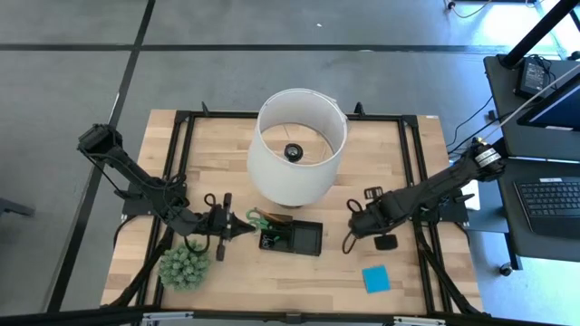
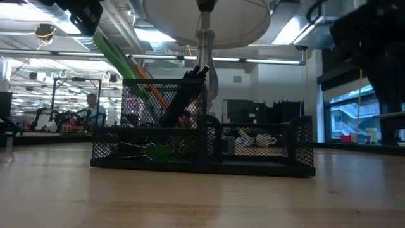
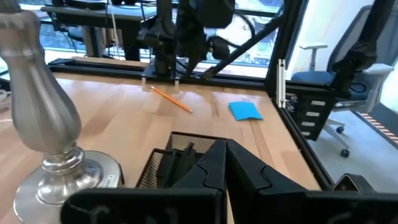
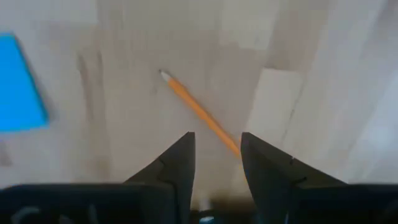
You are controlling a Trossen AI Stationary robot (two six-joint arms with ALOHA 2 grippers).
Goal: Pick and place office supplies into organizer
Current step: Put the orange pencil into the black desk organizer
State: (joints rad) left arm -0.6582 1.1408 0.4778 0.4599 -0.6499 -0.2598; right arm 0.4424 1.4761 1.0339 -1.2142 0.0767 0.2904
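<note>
Right gripper (image 4: 216, 163) fingers spread, hovering over orange pencil (image 4: 200, 113) on table (image 1: 272, 272) at 3 o'clock of organizer (image 1: 292, 238), blue sticky-note pad (image 1: 376, 279) at 5 o'clock, left gripper (image 1: 243, 233) pressed together at organizer's 9 o'clock edge, scissors (image 2: 117, 57) and pens (image 2: 183, 98) standing inside.

Wood table (image 1: 299, 272) w/ organizer (image 1: 292, 239), pencil (image 4: 199, 112)

The left arm reaches across the table's near left part, its left gripper (image 1: 237, 230) closed with fingers pressed together. The right arm stretches in from the right, its right gripper (image 4: 216, 163) pointing down with fingers parted.
</note>
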